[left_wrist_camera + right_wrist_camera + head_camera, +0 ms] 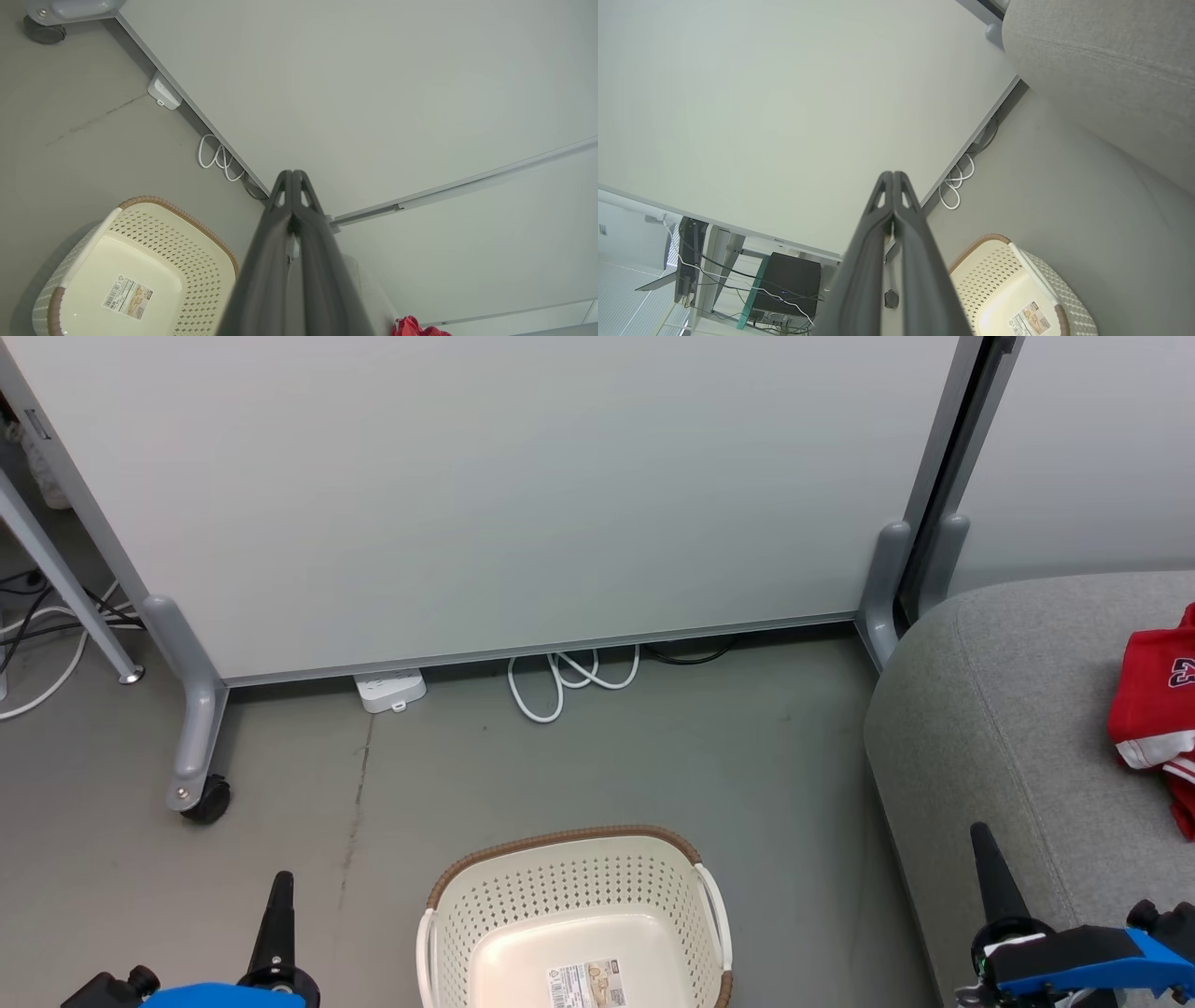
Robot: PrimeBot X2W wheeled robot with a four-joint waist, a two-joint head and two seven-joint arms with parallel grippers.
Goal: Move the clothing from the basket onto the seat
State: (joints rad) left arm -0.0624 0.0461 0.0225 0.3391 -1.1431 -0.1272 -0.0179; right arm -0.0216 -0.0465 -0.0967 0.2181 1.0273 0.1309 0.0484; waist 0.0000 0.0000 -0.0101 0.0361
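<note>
Two grippers spotted, left gripper [281, 883] near left and right gripper [980, 833] near right, both pinched fully shut on nothing. Found the red clothing [1156, 709] lying on the grey seat [1008, 709] at the right, "23" print showing. Could be one piece or two, hard to say with it cut off at the edge. Got the cream basket [560, 882] on the floor [747, 756] between the grippers, well apart from the clothing, paper label [583, 983] on its bottom. Also seeing a white cable [560, 689] coiled under the far partition panel [467, 495].
</note>
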